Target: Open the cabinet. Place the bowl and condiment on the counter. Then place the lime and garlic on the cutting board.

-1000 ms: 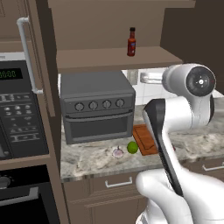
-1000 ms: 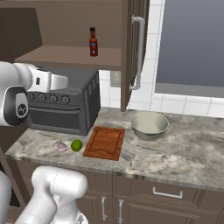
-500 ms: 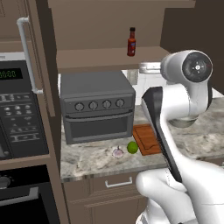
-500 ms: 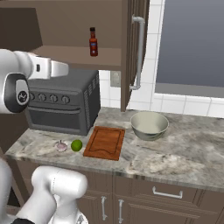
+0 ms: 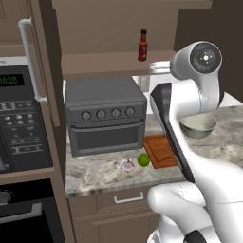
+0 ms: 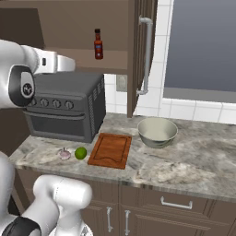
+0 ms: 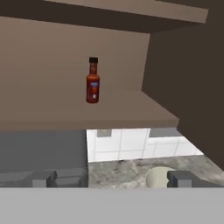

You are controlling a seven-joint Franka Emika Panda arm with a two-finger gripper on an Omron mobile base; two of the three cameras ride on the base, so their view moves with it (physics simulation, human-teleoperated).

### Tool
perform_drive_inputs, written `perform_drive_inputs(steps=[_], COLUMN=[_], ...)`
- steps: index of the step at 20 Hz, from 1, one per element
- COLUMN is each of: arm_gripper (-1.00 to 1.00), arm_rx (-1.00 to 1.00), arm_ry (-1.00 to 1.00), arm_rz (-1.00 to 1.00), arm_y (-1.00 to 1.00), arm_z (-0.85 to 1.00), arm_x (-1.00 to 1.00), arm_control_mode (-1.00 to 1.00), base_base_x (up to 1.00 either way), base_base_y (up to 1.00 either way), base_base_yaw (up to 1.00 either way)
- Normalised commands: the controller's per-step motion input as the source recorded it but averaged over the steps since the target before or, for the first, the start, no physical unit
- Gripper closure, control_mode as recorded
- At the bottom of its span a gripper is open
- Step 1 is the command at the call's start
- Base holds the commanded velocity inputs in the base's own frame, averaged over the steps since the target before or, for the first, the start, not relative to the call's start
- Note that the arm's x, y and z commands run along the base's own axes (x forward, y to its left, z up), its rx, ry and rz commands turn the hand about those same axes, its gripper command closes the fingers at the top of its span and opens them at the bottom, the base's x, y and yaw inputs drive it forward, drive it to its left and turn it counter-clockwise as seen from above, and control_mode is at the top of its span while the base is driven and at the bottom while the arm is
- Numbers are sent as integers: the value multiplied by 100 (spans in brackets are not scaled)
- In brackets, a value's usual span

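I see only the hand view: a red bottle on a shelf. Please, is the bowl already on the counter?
Observer: Yes. The bowl stands on the counter, right of the cutting board.
Operator: Are the lime and garlic on the board?
Observer: No. The lime and garlic lie on the counter, left of the board.
Operator: What stands under the shelf?
Observer: A grey toaster oven, below the condiment.
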Motion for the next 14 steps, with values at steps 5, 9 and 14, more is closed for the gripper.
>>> perform_drive_inputs(steps=[5,9,14], arm_gripper=[-100,-100,-100], arm_rx=[0,0,0], arm_ry=[7,-1,-8], arm_rz=[0,0,0], arm_y=[0,0,1], arm_z=[13,7,0], arm_x=[27,32,33], arm_control_mode=[-100,-100,-100], base_base_x=[0,0,0], base_base_y=[0,0,0], base_base_yaw=[0,0,0])
